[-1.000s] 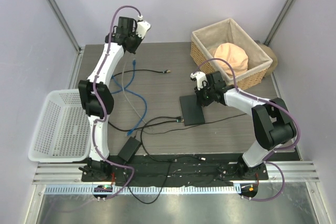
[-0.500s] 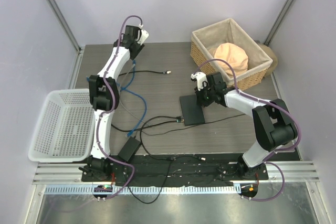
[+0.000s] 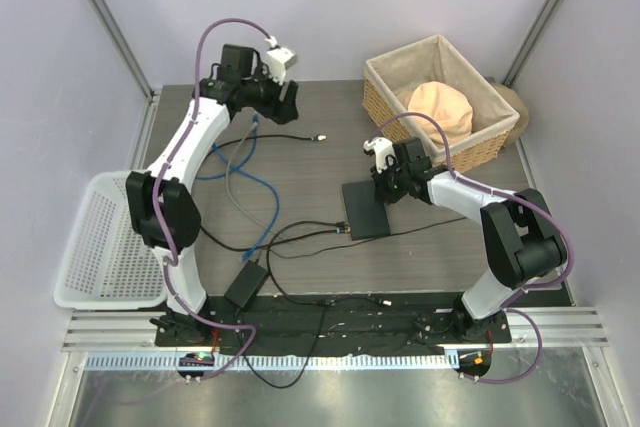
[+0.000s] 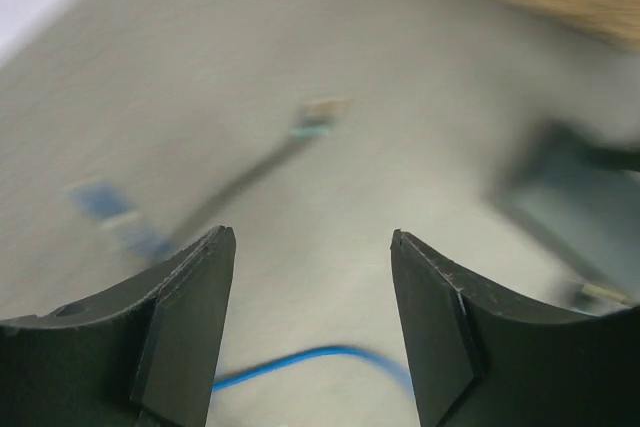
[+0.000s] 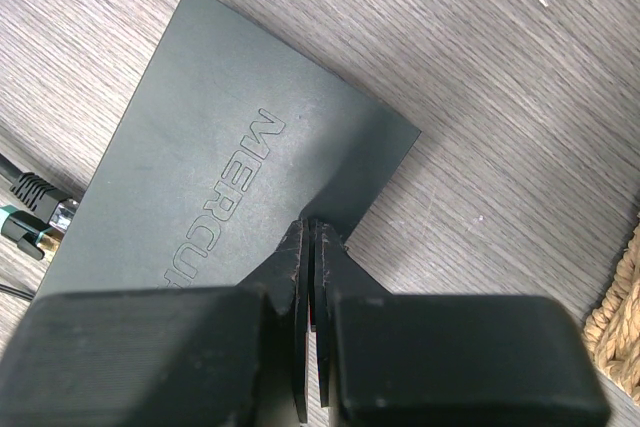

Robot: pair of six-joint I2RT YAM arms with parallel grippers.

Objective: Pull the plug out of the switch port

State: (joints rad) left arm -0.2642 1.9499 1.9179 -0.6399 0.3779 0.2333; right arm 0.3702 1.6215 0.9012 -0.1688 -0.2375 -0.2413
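Top view: the left arm is swinging toward 3 o'clock compared with half a second back, and the left gripper point(image 3: 285, 107) is now hanging over the far part of the table point(image 3: 310, 172), by a loose black cable point(image 3: 295, 134). The right arm is not moving, with the right gripper point(image 3: 383, 194) staying on the 12 o'clock edge of the switch point(image 3: 368, 215). The switch is lying flat mid-table, same spot as before. Its long axis is running roughly 12 to 6 and its port edge is facing 9 o'clock, with plugs point(image 3: 346, 230) sitting in it at the near-left corner. Counting: two arms, one switch, one power brick point(image 3: 245, 287) at 7 o'clock of the switch, one blue cable point(image 3: 255, 185), one white crate point(image 3: 100, 237) well off at 9, and one wicker basket point(image 3: 380, 107) at 1 o'clock holding one peach lump point(image 3: 442, 112). Left wrist view: blurring heavily. The jaws are standing wide apart with nothing between them, and one loose connector point(image 4: 318, 115) is lying on the table beyond them. Right wrist view: the jaws are pressing together, nothing pinched, tips bearing on the switch's top near its corner. Two plugs are showing at 9 o'clock of the frame, one black, one green-and-gold.
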